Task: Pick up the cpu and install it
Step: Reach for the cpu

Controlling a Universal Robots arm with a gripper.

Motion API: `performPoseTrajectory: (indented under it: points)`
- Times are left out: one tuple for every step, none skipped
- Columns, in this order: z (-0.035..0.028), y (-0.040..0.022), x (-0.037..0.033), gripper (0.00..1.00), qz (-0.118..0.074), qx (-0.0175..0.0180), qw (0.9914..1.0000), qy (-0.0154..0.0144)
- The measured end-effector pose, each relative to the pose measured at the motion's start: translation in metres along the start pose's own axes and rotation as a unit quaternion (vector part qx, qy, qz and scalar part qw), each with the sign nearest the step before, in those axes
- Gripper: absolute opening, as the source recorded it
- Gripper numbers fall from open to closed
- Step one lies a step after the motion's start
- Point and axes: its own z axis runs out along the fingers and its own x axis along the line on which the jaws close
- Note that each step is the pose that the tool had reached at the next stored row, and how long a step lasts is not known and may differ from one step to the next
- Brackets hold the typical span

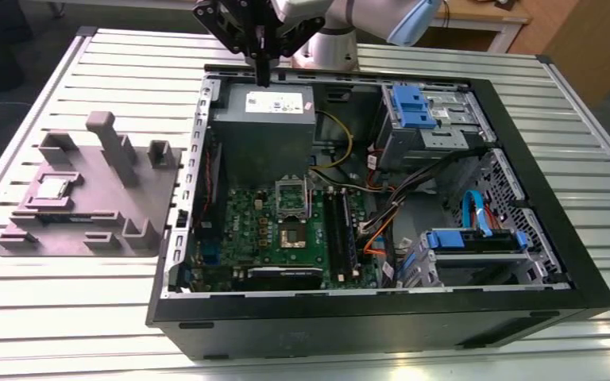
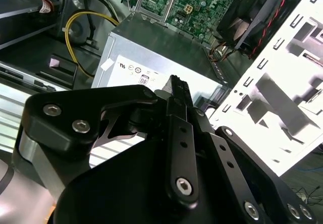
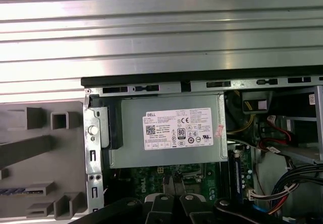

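Exterior view puts the gripper [image 1: 264, 75] over the back of the open computer case [image 1: 559, 262], hanging above the grey power supply [image 1: 268, 119]. Its fingers [image 2: 178, 90] look pressed together and carry nothing, as both wrist views also suggest.

The cpu [image 1: 51, 189] lies flat in a recess of the moulded tray [image 1: 93, 238], which rests on the slatted surface [image 1: 72, 302] just beside the case, towards the exterior view's left. It is well apart from the gripper, so the pick-up has not begun.

The step in hand, as I judge it, is the reach for the chip. To do it well:
- The fingers should spread before they come down, not at the chip.
- The approach should be straight from above, since upright posts stand near the recess (a slanted path risks a knock).
- The grip belongs on opposite edges of the chip, kept level, with light force.
- The lift should go high enough to pass over the case wall on the way to the socket [image 1: 290, 235] on the green motherboard [image 1: 247, 230].
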Motion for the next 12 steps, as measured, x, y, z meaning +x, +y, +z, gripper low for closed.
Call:
performPoseTrajectory:
  points:
    - [0.0000, 0.0000, 0.0002, 0.10, 0.000, 0.0000, 1.00000, 0.0000]
    - [0.0000, 0.0000, 0.0004, 0.10, 0.000, 0.0000, 1.00000, 0.0000]
    - [0.0000, 0.0000, 0.0006, 0.10, 0.000, 0.0000, 1.00000, 0.0000]
    - [0.0000, -0.0001, 0.0008, 0.10, 0.000, 0.0000, 1.00000, 0.0000]
    - [0.0000, -0.0001, 0.0010, 0.10, 0.000, 0.0000, 1.00000, 0.0000]
    - [0.0000, -0.0001, 0.0015, 0.10, 0.000, 0.0000, 1.00000, 0.0000]
    - [0.0000, -0.0001, 0.0016, 0.10, 0.000, 0.0000, 1.00000, 0.0000]
    - [0.0000, -0.0001, 0.0018, 0.10, 0.000, 0.0000, 1.00000, 0.0000]
    - [0.0000, -0.0002, 0.0020, 0.10, 0.000, 0.0000, 1.00000, 0.0000]
    - [-0.0001, -0.0002, 0.0021, 0.10, 0.000, 0.0000, 1.00000, 0.0000]
    - [-0.0002, -0.0005, 0.0061, 0.10, 0.000, 0.0000, 1.00000, 0.0000]
    - [-0.0002, -0.0006, 0.0079, 0.10, 0.000, 0.0000, 1.00000, 0.0000]
